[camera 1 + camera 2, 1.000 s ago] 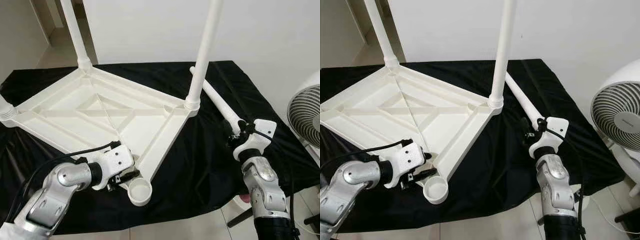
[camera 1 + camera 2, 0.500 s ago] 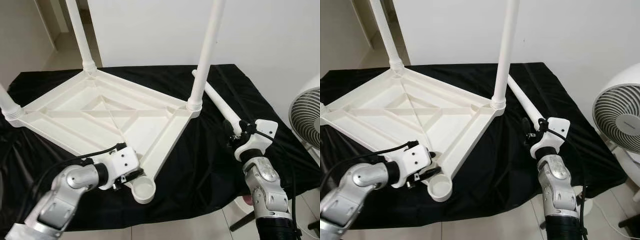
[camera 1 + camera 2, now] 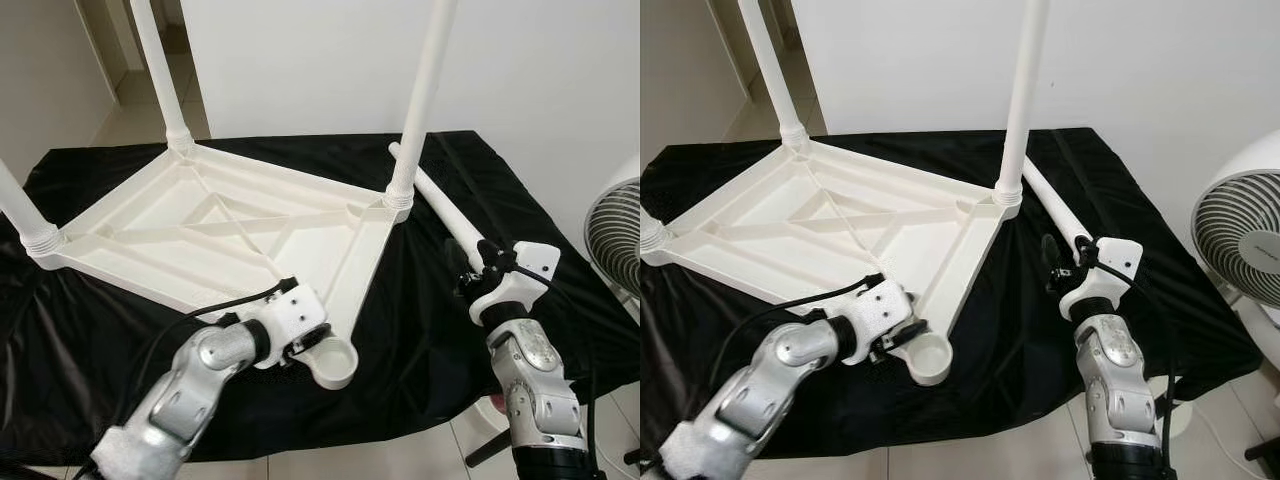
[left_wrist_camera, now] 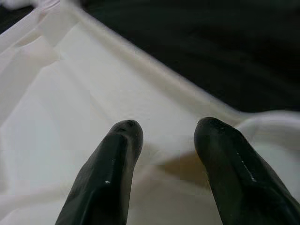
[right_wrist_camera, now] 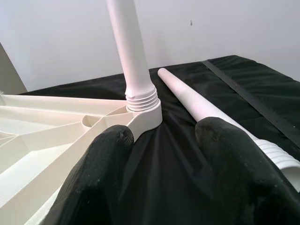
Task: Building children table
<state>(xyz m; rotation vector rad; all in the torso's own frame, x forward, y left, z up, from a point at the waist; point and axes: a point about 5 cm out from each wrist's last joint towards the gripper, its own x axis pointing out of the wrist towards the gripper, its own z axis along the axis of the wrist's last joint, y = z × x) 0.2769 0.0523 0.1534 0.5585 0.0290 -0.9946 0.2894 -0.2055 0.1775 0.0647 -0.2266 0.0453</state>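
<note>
The left gripper point(image 4: 164, 140) is seen with its fingers apart, straddling the near corner rim of the upturned table top point(image 3: 215, 235), right beside the empty leg socket point(image 3: 336, 364). Whether the pads are actually touching the plastic can't be told for sure, since the wrist view is a bit blurry there. The right gripper point(image 5: 164, 140) is also spread open, held just over the loose leg point(image 3: 445, 210), which lies on the black cloth point(image 3: 420, 320) to the right of the table top.

Three legs are already screwed in and standing up; the near socket has nothing in it yet.

The parts look like hollow moulded plastic, so they're probably light and stiff but smooth and a bit slippery. The leg is best grabbed just above its threaded end point(image 5: 276, 157), where control for screwing would be greatest. A fan point(image 3: 1240, 240) sits off to the right.
</note>
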